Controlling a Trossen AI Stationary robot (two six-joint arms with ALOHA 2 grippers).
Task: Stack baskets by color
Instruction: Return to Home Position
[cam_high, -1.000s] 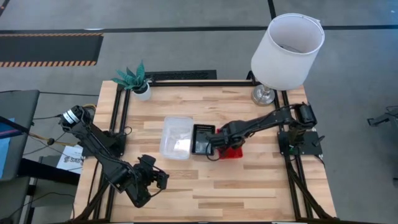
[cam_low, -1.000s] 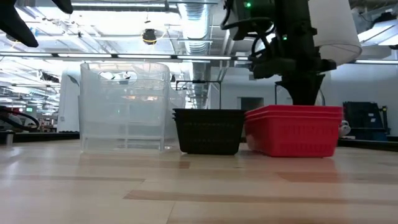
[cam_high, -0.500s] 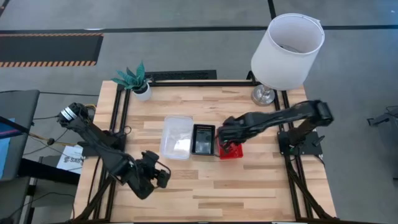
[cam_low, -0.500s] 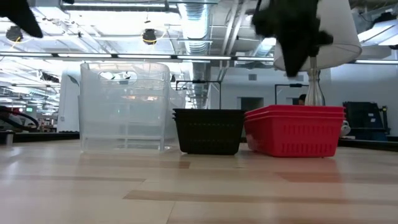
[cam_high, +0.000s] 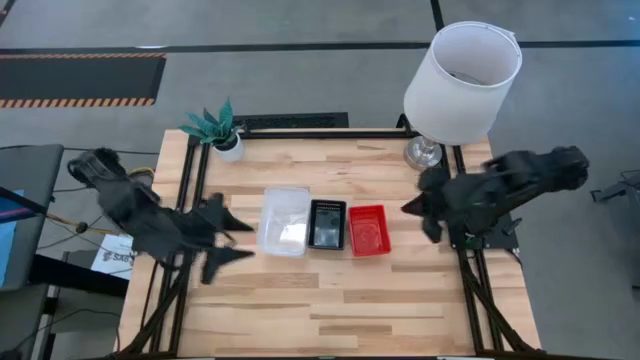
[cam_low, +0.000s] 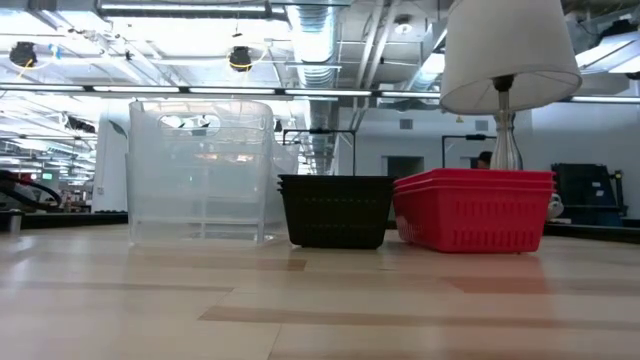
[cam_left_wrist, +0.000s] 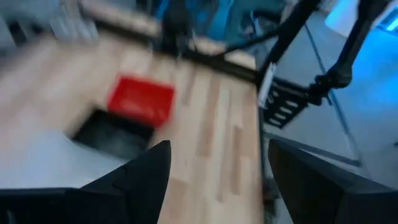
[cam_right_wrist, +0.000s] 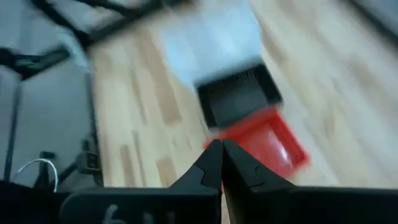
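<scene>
Three stacks of baskets stand in a row at the table's middle, each with its bottom on the wood. The stacks are clear, black and red. My left gripper hangs open above the table, left of the clear stack, with nothing between its fingers. My right gripper is shut and empty, raised to the right of the red stack. Neither gripper shows in the low view.
A lamp with a large white shade stands on its base at the far right corner. A small potted green plant stands at the far left corner. Bare wood lies in front of the stacks.
My right gripper has risen from above the red stack and drawn back toward the table's right edge. My left gripper has risen from near the front edge, gone toward the far edge, and rolled about its own axis. The three stacks have stayed where they were.
</scene>
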